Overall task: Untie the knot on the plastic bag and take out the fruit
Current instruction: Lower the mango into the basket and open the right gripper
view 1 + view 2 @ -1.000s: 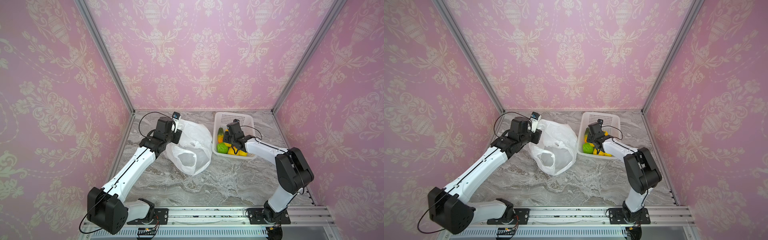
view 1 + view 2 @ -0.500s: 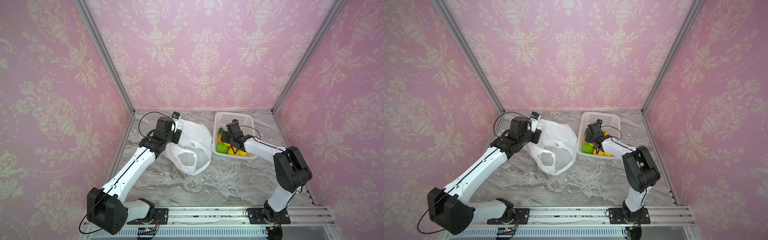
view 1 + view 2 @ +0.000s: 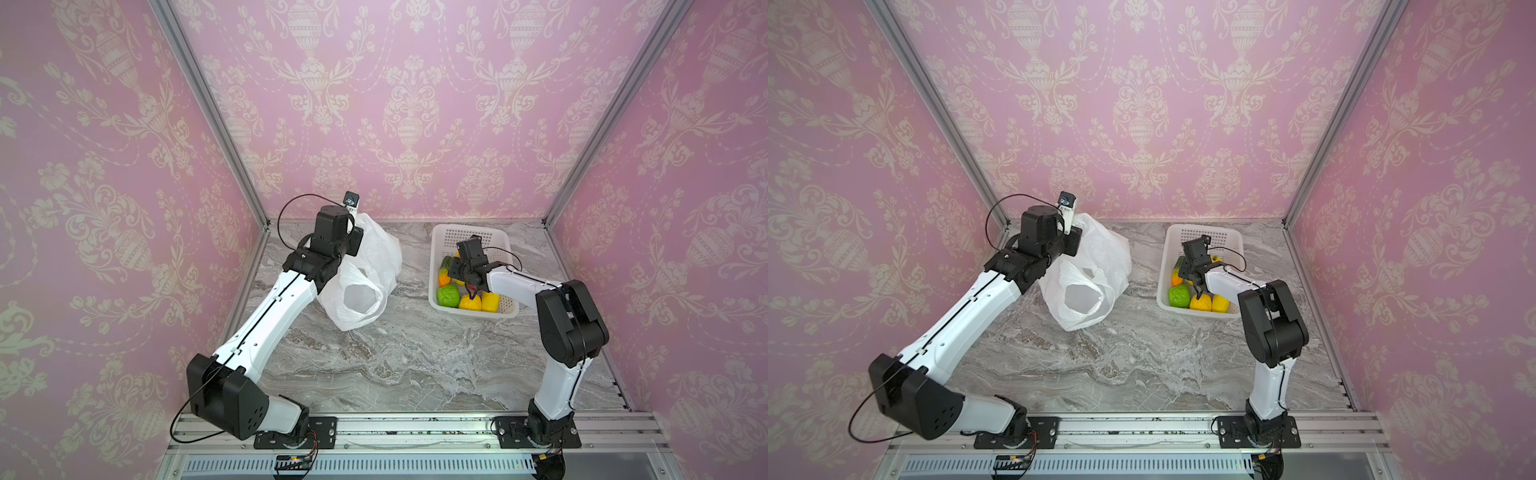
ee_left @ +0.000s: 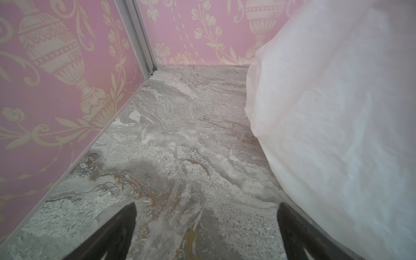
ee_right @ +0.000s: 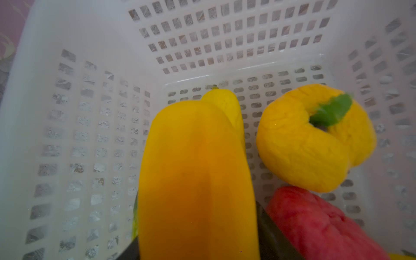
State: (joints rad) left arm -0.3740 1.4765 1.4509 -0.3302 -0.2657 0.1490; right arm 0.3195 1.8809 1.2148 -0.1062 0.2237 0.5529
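Note:
The plastic bag (image 3: 374, 266) (image 3: 1096, 257) stands crumpled at the back left, its mouth gaping toward the front; the knot does not show. My left gripper (image 4: 207, 225) is open over bare floor, the bag (image 4: 337, 135) brushing the outside of one finger. Several pieces of fruit lie in the white basket (image 3: 469, 227): a green one (image 3: 448, 295), yellow ones (image 3: 491, 301) and a green-to-orange one (image 3: 444, 272). Inside the basket, my right gripper (image 5: 198, 225) is open, with a long yellow-orange fruit (image 5: 195, 168) lying between its fingers. A yellow fruit with a green stem (image 5: 315, 139) and a red one (image 5: 319, 225) lie beside it.
The basket's far half (image 5: 225, 45) holds yellow fruit. Pink walls with metal corner posts (image 3: 216, 124) close in the back and both sides of the marble floor (image 3: 395, 361). A rail (image 3: 395, 428) carrying both arm bases runs along the front edge.
The right gripper's fingers have spread around the yellow-orange fruit in the basket, and the right arm's elbow has shifted slightly left. The left arm has risen and the bag has shifted.

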